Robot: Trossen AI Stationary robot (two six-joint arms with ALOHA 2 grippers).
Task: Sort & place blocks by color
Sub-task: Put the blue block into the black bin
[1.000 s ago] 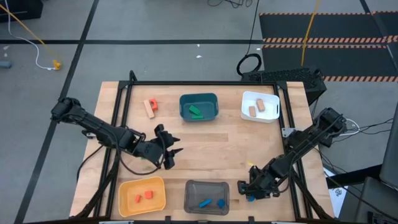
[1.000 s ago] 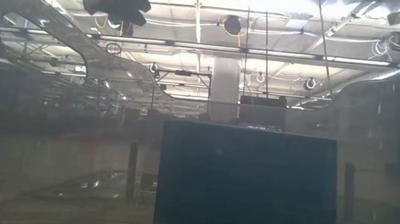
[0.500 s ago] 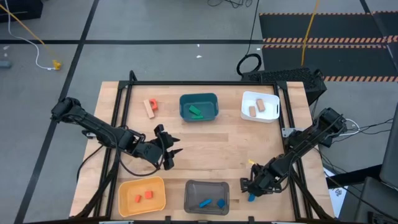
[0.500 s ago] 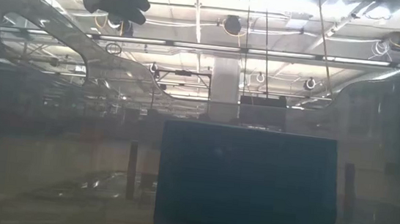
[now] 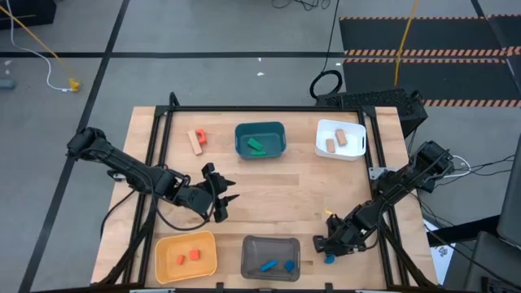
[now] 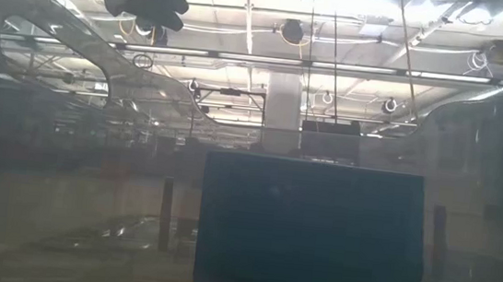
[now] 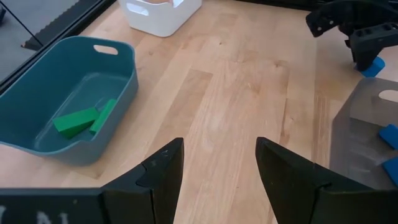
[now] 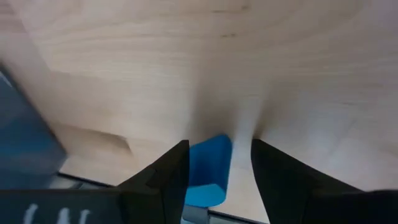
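— How many bins (image 5: 260,140) is the table carrying?

— Four are sitting there: teal, white, yellow, grey.

— And the blocks (image 5: 196,141)?

— Ten are showing: two green, two tan in white, two orange in yellow, two blue in grey, one orange-and-tan pair lying loose.

— Anything between the right gripper's (image 8: 214,171) fingers?

— One more blue block (image 8: 208,169), making eleven.

The table (image 5: 269,183) has a pale wood top with visible grain and a smooth, matt finish. The teal bin (image 7: 68,106) appears to be moulded plastic with a slight sheen. The white bin (image 7: 163,11) is smooth plastic. The grey bin (image 7: 367,130) is translucent plastic. The blue block (image 8: 208,165) shows a smooth, matt painted surface.
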